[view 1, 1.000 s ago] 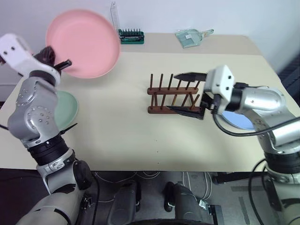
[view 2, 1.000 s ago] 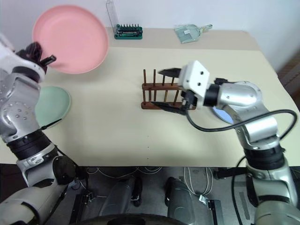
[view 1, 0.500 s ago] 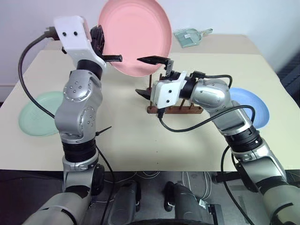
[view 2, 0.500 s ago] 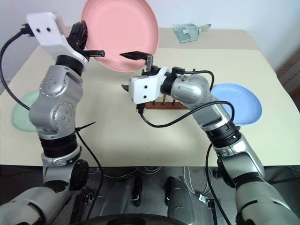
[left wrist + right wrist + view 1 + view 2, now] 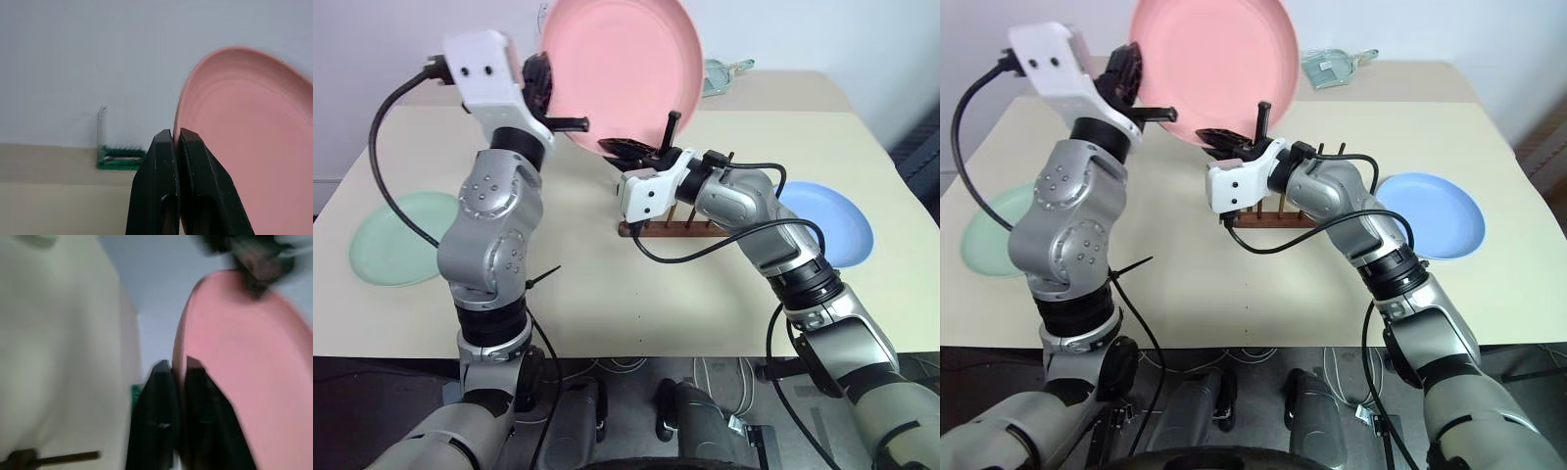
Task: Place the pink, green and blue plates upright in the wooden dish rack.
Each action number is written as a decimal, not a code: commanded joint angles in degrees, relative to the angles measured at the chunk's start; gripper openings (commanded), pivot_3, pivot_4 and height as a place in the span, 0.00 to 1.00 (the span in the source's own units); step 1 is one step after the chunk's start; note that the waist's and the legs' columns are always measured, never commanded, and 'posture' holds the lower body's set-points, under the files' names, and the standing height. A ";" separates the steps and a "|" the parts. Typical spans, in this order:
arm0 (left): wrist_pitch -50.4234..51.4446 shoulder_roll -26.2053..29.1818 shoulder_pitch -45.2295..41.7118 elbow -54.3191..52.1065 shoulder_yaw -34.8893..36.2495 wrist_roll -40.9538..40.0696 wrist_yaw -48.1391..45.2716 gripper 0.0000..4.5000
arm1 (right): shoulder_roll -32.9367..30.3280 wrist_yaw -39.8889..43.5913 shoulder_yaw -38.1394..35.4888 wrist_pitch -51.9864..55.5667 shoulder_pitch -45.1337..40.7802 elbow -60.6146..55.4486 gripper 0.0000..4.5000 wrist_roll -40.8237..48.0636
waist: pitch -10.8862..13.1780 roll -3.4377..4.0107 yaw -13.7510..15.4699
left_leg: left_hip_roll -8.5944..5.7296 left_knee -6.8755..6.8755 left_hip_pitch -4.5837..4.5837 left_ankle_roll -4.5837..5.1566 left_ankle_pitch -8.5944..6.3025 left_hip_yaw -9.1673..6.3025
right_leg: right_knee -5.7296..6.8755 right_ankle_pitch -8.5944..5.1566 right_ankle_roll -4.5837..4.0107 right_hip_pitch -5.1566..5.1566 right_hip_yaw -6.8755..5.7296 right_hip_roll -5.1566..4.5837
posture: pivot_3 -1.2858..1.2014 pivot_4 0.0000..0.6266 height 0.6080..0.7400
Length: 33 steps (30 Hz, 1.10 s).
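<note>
Above the beige table, both grippers, left gripper and right gripper, pinch the pink plate's rim, apparently handing it over from the left one to the right one.

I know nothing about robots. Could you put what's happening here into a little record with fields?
Held item: pink plate, raised on edge above the table
Left end effector: shut on the pink plate's rim
Right end effector: shut on the same rim
Wooden dish rack: on the table, no plates in it
Green plate: flat on the table
Blue plate: flat on the table
</note>
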 commanded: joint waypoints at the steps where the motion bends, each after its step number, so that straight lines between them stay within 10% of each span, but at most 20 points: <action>1: 0.26 -0.47 -0.68 -2.87 -0.67 -0.82 -0.51 0.00 | 0.18 -0.61 -1.21 0.04 0.47 -1.91 0.01 -0.53 | 0.00 0.00 -0.05 | 0.00 0.00 0.00 0.00 0.00 0.00 | 0.00 0.00 0.00 0.00 0.01 0.00 | 0.52 0.24 1.00; 5: 0.12 -1.83 -0.69 -2.82 0.76 -1.82 -0.18 0.07 | 0.13 -0.66 -1.16 0.25 1.12 -2.32 0.00 -0.95 | 0.00 0.00 -0.41 | 0.00 0.00 0.00 0.00 0.00 -0.02 | 0.00 0.00 0.00 0.00 0.02 0.02 | 0.52 0.24 1.00; 14: -6.37 -6.18 -5.26 -1.90 13.78 -9.59 5.96 0.99 | -2.33 -0.27 -3.51 1.00 2.73 -2.19 0.00 -0.08 | 0.01 -0.01 -0.89 | 0.03 0.00 0.02 0.09 -0.05 -0.10 | 0.03 0.00 -0.01 -0.01 0.02 0.07 | 0.52 0.24 1.00; 22: -7.10 8.32 1.12 1.15 15.41 -7.49 -1.54 0.99 | -6.79 9.00 -14.92 7.91 7.21 -6.97 0.00 18.74 | 0.01 0.01 -0.83 | 0.03 0.00 0.01 0.09 -0.04 -0.08 | 0.00 0.03 -0.04 0.03 0.03 0.11 | 0.52 0.24 1.00; 33: -9.81 23.56 25.32 -3.92 1.84 -10.05 -30.02 0.99 | -7.37 14.98 -34.05 46.41 11.64 -24.30 0.00 65.00 | 0.03 0.05 -0.78 | 0.14 -0.04 0.01 0.04 -0.09 -0.14 | -0.04 -0.03 -0.32 -0.03 0.07 0.14 | 0.52 0.24 1.00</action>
